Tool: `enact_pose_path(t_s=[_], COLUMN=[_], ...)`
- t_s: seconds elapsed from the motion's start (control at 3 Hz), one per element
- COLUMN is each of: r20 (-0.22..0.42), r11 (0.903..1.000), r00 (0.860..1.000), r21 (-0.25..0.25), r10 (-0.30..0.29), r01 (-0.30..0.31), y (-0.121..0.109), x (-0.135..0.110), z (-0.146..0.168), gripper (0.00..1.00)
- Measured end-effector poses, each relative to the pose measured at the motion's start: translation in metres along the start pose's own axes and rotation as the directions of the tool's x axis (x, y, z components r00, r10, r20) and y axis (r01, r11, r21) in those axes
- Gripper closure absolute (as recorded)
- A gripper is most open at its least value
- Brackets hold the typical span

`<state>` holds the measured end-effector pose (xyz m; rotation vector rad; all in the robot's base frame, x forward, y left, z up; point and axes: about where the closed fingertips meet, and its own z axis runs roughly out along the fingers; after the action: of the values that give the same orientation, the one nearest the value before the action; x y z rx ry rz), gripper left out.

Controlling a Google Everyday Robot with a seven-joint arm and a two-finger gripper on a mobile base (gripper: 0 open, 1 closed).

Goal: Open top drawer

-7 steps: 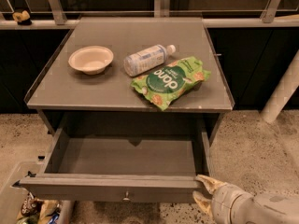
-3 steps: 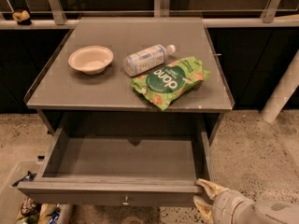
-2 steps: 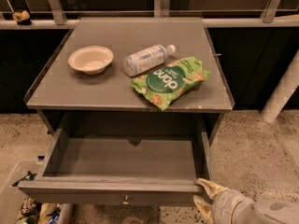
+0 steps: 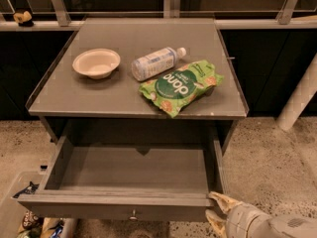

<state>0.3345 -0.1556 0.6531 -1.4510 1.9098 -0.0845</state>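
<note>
The top drawer (image 4: 124, 202) is a wide grey wooden drawer under the grey table top. It stands pulled far out and its inside is bare. Its small round metal knob (image 4: 132, 215) shows at the centre of the front panel. My gripper (image 4: 214, 211) is at the drawer's front right corner, at the bottom right of the view. Its two tan fingers (image 4: 222, 200) stand spread apart, one by the panel's top corner and one lower. They hold nothing.
On the grey table top (image 4: 59, 95) are a beige bowl (image 4: 96, 62), a lying plastic bottle (image 4: 154, 62) and a green snack bag (image 4: 181, 85). A white post (image 4: 298, 99) stands at the right. A box of packets (image 4: 34, 226) sits on the speckled floor at the bottom left.
The drawer has come a little further out towards the camera. My gripper has stayed at the front right corner, shifting slightly towards the camera.
</note>
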Motion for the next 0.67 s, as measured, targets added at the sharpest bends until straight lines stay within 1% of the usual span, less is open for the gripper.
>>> enact_pose_path(t_s=[0.67], r20=[0.0], r11=[1.0], r00=[1.0], r21=[0.0], r10=[0.0], r01=[0.0], y=[0.0], x=[0.0], z=[0.0], gripper=[0.4])
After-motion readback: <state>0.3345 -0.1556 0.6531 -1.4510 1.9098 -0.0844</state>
